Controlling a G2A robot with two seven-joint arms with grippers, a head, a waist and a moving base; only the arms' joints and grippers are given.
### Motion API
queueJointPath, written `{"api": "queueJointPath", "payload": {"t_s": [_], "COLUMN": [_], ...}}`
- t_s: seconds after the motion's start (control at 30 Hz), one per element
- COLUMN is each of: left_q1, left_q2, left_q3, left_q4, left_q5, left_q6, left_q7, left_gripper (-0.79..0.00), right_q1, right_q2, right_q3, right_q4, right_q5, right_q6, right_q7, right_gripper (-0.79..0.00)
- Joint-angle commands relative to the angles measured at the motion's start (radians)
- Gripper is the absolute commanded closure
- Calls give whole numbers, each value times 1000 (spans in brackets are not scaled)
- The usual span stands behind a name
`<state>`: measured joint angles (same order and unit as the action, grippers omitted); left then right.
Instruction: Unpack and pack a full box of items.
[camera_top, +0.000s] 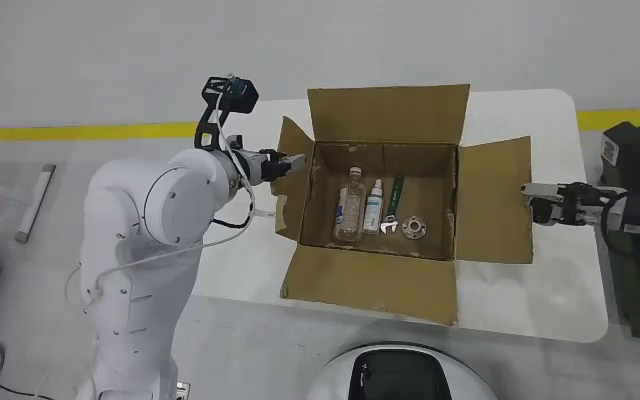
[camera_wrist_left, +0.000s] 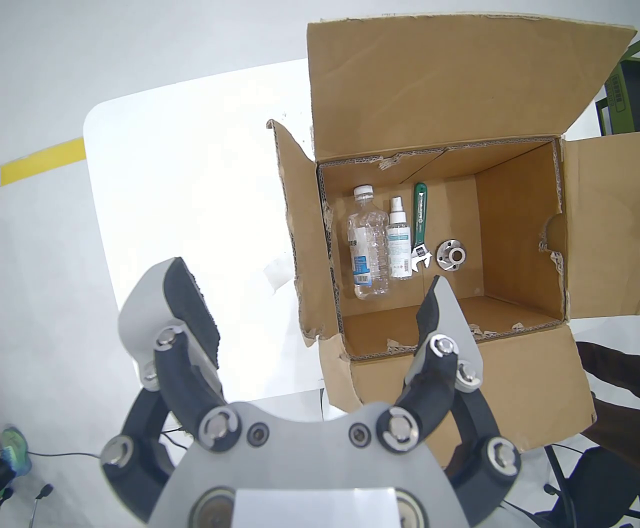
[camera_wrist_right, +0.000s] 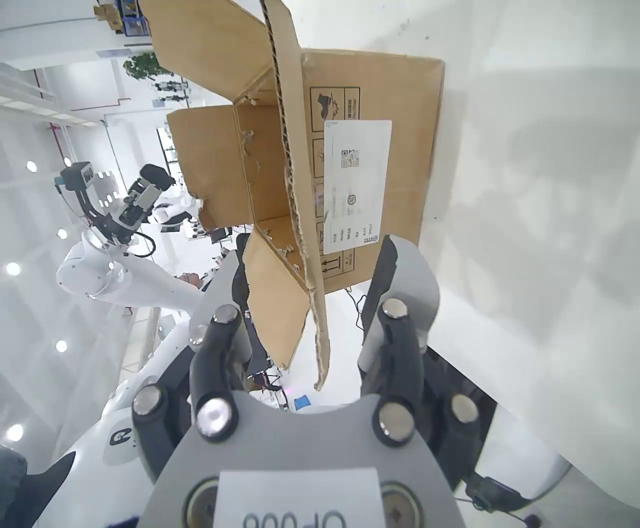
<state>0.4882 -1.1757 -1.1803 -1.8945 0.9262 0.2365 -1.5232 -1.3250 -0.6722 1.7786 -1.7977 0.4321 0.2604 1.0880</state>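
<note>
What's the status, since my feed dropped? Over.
Left gripper open, beside box. Right gripper open, at its right flap edge. Bottle, spray bottle, wrench, flange inside. Nothing blocking.

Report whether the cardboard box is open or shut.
Open: the cardboard box has flaps folded outward; a clear bottle, spray bottle, wrench and flange lie inside.

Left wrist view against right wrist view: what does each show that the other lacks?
Left wrist view: the inside of the box, with a clear bottle, a spray bottle, a green-handled wrench and a metal flange on its floor, beyond the open left gripper. Right wrist view: a white label on an outer wall, and a flap seen between the fingers of the open right gripper. Both: the box, flaps open.
</note>
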Motion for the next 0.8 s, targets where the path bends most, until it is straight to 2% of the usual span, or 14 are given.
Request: {"api": "queueJointPath", "payload": {"t_s": [0.0,0.03,0.07,0.23,0.37,0.6,0.77], "left_q1": [0,0,0,0,0,0,0], "left_q2": [0,0,0,0,0,0,0], "left_q3": [0,0,0,0,0,0,0], "left_q4": [0,0,0,0,0,0,0], "left_q5": [0,0,0,0,0,0,0], "left_q6": [0,0,0,0,0,0,0], "left_q7": [0,0,0,0,0,0,0], "left_gripper": [-785,-785,-785,-785,-785,-785,-785], "right_q1": [9,14,21,47,46,-8,-81], "right_q2": [-2,-3,-4,-5,-1,7,7], "right_q3": [-37,-52,-67,-97,-66,56,161], "right_q4": [-6,-7,-4,20,46,83,53], "right_q5": [-11,-17,-20,-35,-47,-32,-8], "right_q6": [1,1,2,5,-2,-29,-49], "right_q7": [-19,-26,-30,-34,-18,21,26], "right_gripper": [-256,-108,0,0,0,0,0]}}
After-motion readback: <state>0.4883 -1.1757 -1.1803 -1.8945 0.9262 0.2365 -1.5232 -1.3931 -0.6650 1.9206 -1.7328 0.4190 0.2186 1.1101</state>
